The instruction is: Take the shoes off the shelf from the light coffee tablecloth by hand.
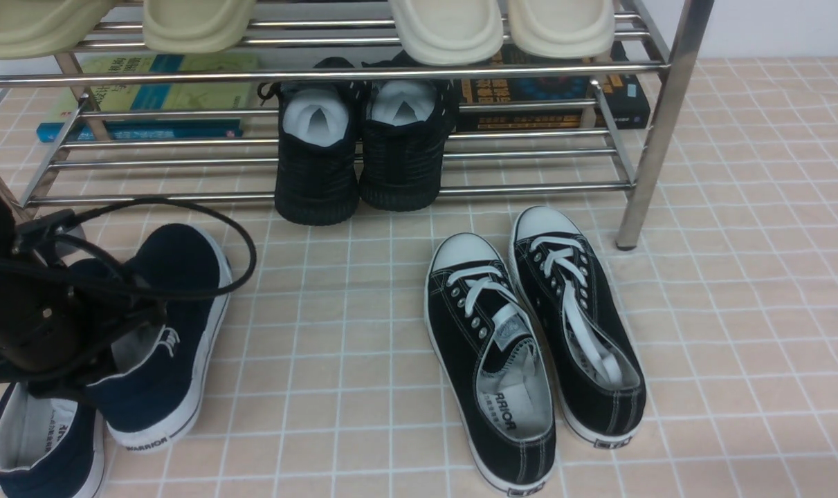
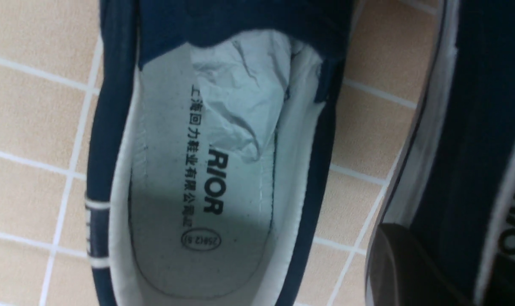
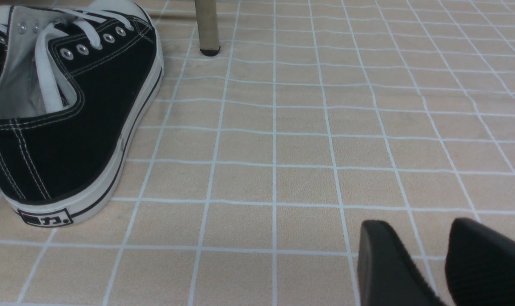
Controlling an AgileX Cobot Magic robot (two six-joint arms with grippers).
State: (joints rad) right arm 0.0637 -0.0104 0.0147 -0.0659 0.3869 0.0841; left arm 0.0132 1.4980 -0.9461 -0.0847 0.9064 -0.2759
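Both navy shoes are off the shelf [image 1: 661, 104] and over the light coffee tablecloth [image 1: 737, 311] at the front left. One shoe [image 1: 38, 443] lies flat with its pale insole and paper stuffing showing [image 2: 206, 191]. The other shoe [image 1: 176, 311] sits tilted beside it, heel towards me. My left gripper [image 2: 448, 263] is shut on this shoe's side wall [image 2: 465, 127], with one finger [image 2: 393, 263] against its white sole. My right gripper [image 3: 423, 238] hovers low over bare cloth, open, with nothing between its fingers.
A pair of black lace-up sneakers [image 1: 529, 332] lies on the cloth right of centre, near the shelf's front right leg [image 3: 207, 29]. Black knit shoes [image 1: 356, 166] stand on the lower tier. Cream slippers [image 1: 453, 28] sit on the upper tier. Books [image 1: 149, 97] lie behind.
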